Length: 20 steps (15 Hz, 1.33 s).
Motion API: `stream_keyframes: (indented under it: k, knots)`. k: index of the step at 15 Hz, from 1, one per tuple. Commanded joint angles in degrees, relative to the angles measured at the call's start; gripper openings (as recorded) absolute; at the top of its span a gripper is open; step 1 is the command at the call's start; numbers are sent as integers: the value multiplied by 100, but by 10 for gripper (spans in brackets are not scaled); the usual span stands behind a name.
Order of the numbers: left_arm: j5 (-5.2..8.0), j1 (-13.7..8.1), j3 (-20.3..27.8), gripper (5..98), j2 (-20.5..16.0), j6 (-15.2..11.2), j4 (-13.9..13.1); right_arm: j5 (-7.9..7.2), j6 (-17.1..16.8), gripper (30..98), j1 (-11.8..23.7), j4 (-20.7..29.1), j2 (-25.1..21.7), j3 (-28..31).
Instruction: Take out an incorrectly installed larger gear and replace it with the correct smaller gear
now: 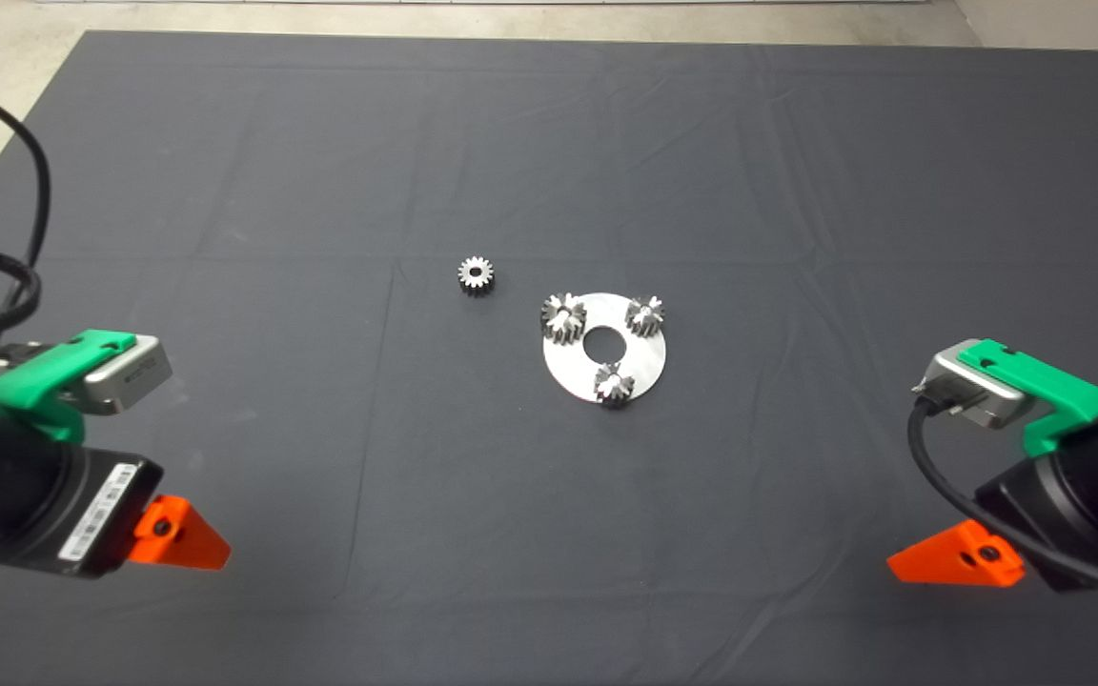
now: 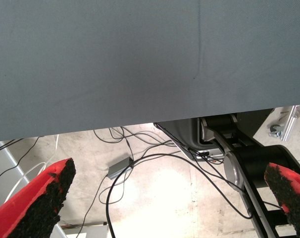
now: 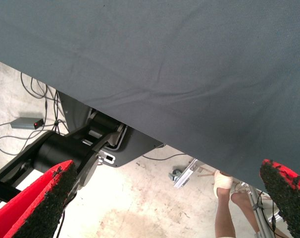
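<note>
A round silver plate [image 1: 640, 367] with a centre hole lies at the middle of the mat. Three gears stand on it. The larger gear [image 1: 563, 316], dark with flared teeth, sits on the plate's left side. Two small pinions sit at its far right [image 1: 645, 315] and near edge [image 1: 614, 384]. The smaller gear [image 1: 477, 274], bright-faced with a round bore, lies loose on the mat to the plate's far left. My left gripper [image 1: 177, 538] waits at the lower left, open and empty. My right gripper [image 1: 959, 557] waits at the lower right, open and empty.
The dark mat [image 1: 320, 191] covers the table and has shallow creases. The wrist views show the mat's edge, the floor with cables [image 2: 120, 168], the robot's base [image 3: 80, 148] and a person's foot [image 3: 224, 184].
</note>
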Motion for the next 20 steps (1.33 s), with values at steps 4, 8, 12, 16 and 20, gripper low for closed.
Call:
stream_keyframes:
  k: [4,8,12,16,20]
  knots:
    - [141,-29,62,982,-11,1,9,-5,6,977,106,-38,74,5]
    - [140,-29,61,982,15,1,9,-13,-780,977,30,-734,816,-1038]
    - [140,-29,69,982,-2,1,9,-93,-1263,977,-191,-1618,2365,-2391]
    - [140,-29,69,982,-2,1,9,-84,-1497,977,-656,-2647,3209,-3306]
    - [140,-29,69,982,24,1,9,-93,-1541,977,-1429,-3836,3702,-3861]
